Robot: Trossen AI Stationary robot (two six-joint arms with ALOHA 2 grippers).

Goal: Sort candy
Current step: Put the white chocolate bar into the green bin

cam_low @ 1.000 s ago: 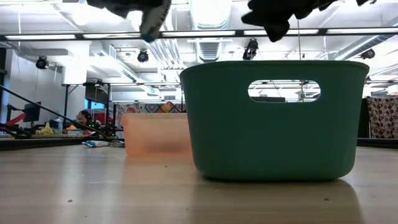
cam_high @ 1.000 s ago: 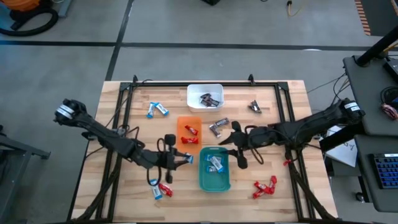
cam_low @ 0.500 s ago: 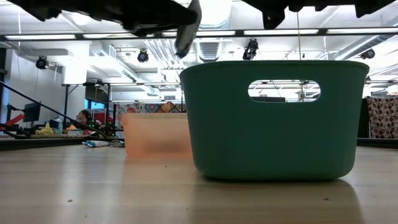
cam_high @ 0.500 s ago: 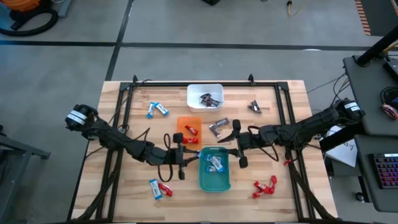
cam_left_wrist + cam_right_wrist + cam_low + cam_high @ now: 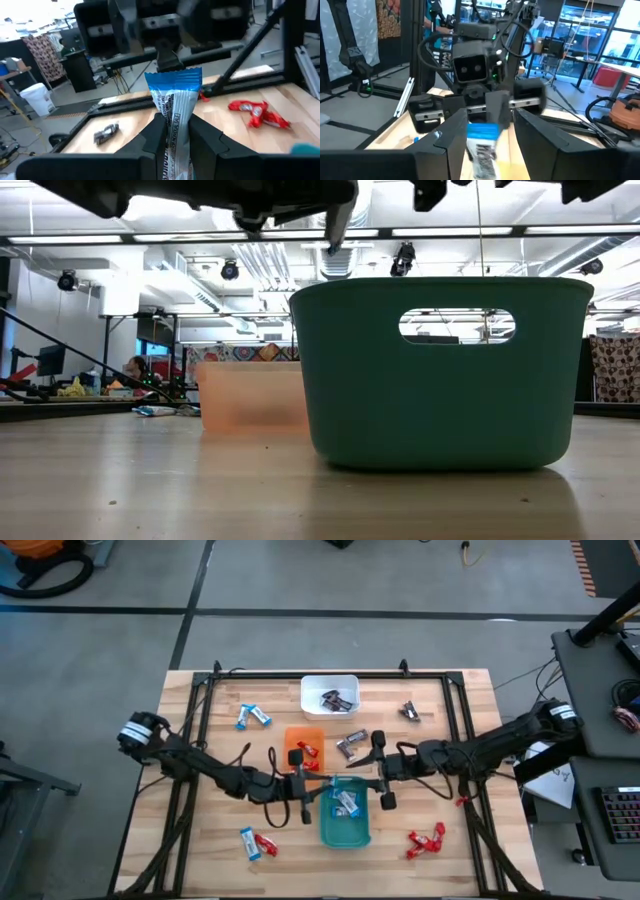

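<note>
High view, wood table (image 5: 450,840) w/ black frame, grey floor (image 5: 120,640).

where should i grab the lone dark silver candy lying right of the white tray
Take the silver candy across its middle, coming straight down from above. It lies flat and alone on the bare table, well apart from the white tray, so nothing crowds it. Turn the fingers to close across its narrow width, matching its slant.

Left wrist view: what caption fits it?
Left gripper holding a blue-and-white candy upright above the table.
</note>
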